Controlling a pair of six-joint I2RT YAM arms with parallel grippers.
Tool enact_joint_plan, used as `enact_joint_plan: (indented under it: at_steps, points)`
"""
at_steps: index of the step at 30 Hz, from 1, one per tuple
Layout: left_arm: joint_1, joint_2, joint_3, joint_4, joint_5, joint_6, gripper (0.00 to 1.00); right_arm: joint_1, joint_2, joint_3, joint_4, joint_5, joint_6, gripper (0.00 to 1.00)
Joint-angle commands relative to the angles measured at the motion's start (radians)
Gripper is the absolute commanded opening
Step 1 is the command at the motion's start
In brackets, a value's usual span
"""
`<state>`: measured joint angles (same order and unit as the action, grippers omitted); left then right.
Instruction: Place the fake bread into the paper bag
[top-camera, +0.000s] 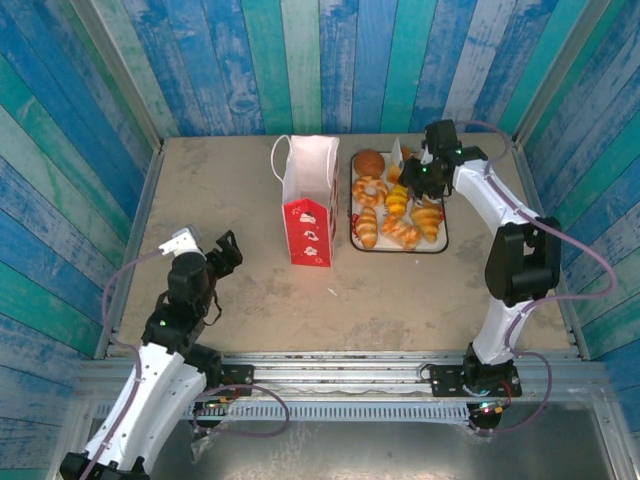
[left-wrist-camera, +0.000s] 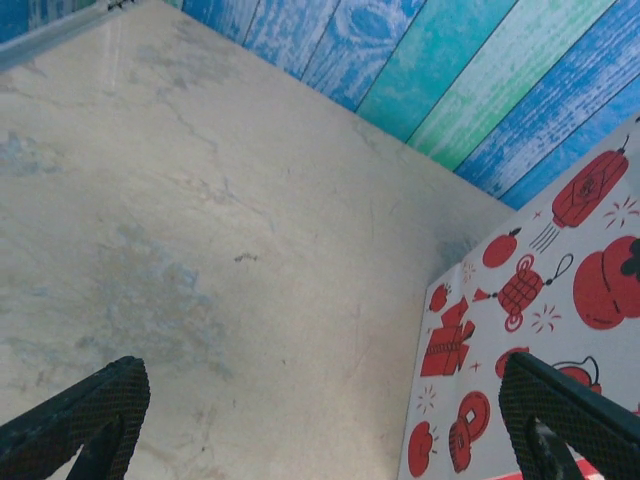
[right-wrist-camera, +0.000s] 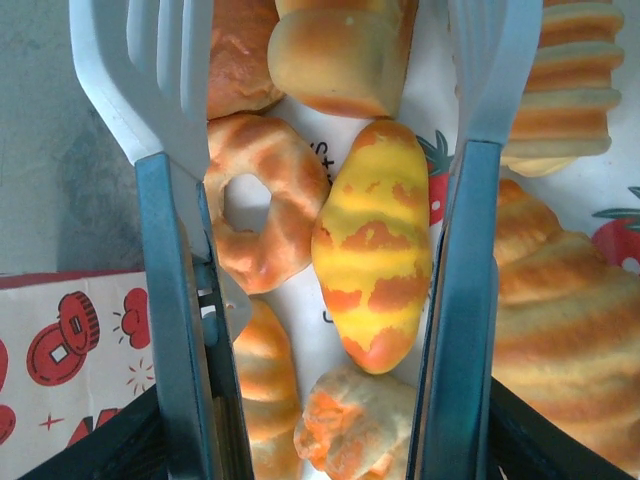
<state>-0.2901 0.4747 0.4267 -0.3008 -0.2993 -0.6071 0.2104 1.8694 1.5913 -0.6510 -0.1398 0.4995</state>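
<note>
The fake bread (top-camera: 392, 212) lies on a strawberry-print tray (top-camera: 444, 238) near the worktop's (top-camera: 220, 180) far right corner, with the paper bag (top-camera: 308, 205) upright just left of the tray. The right gripper (top-camera: 418, 178) grips blue-handled tongs (right-wrist-camera: 172, 260) whose white tips straddle a yellow-orange roll (right-wrist-camera: 374, 255) beside a ring doughnut (right-wrist-camera: 266, 215). The left gripper (top-camera: 228, 252) is spread wide and holds nothing, near the left edge.

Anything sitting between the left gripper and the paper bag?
No. The stretch from the left gripper to the paper bag is bare tabletop, as the top external view shows.
</note>
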Motion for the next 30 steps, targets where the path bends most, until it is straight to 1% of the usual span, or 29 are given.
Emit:
enact_joint_plan:
  at_steps: [1, 10, 18, 23, 28, 30]
  points:
    - [-0.003, -0.016, 0.021, -0.019, -0.043, 0.024, 0.94, 0.013, 0.034, 0.040, -0.020, -0.003, -0.001, 0.60]
    - [-0.004, -0.012, 0.029, -0.014, -0.044, 0.025, 0.94, 0.041, 0.098, 0.083, -0.040, 0.038, 0.003, 0.61]
    - [-0.003, -0.007, 0.037, -0.015, -0.046, 0.027, 0.94, 0.046, 0.134, 0.091, -0.046, 0.052, 0.003, 0.60]
    - [-0.003, -0.003, 0.050, -0.005, -0.063, 0.045, 0.94, 0.046, 0.141, 0.085, -0.047, 0.068, -0.008, 0.53]
    - [-0.003, 0.027, 0.103, 0.036, -0.077, 0.079, 0.94, 0.046, 0.162, 0.088, -0.047, 0.061, -0.016, 0.51]
    - [-0.003, 0.046, 0.128, 0.037, -0.077, 0.095, 0.94, 0.045, 0.168, 0.093, -0.047, 0.055, -0.014, 0.49]
